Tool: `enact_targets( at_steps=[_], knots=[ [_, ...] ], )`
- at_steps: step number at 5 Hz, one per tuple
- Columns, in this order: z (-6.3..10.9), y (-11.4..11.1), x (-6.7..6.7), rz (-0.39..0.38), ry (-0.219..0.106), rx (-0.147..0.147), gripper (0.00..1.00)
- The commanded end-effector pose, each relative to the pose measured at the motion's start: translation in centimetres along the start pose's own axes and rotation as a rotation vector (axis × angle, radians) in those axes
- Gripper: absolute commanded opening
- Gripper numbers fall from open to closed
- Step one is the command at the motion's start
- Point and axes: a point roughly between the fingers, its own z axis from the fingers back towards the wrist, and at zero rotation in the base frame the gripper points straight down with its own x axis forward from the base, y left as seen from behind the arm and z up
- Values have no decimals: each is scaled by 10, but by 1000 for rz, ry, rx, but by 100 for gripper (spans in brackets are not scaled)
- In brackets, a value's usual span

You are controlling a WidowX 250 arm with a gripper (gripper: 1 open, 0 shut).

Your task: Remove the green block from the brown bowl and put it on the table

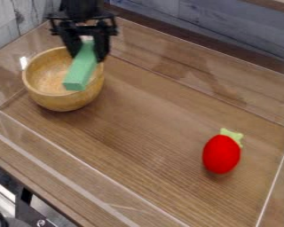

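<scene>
Right now the flat, long, light-green block is held up in the air by the black gripper. The jaws are shut tight on the top end of the block, and the rest of it hangs down on a slant. Its low end is seen against the right rim of the round, tan wooden bowl, and it seems to be clear of the bowl, not lying in it. The bowl is set near the far left corner of the brown wood-grain table.

The block looks light and stiff, since it is kept straight though only one end is held. Its faces look smooth, so a slip could happen if the hold is weak. It does not look easy to break. A hold on the two flat faces seems best, and a hold nearer the middle would likely keep it from swinging.

A red strawberry-like toy with a green top is seen near the right edge, well apart from the block.
</scene>
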Motion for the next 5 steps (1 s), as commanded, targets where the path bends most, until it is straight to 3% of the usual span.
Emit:
enact_targets(
  at_steps=[1,3,5],
  knots=[
    [2,-39,-4,-50,-59,7,0],
    [-41,-85,-26,-105,-49,31,0],
    [-69,-79,-38,-127,-60,63,0]
  ],
)
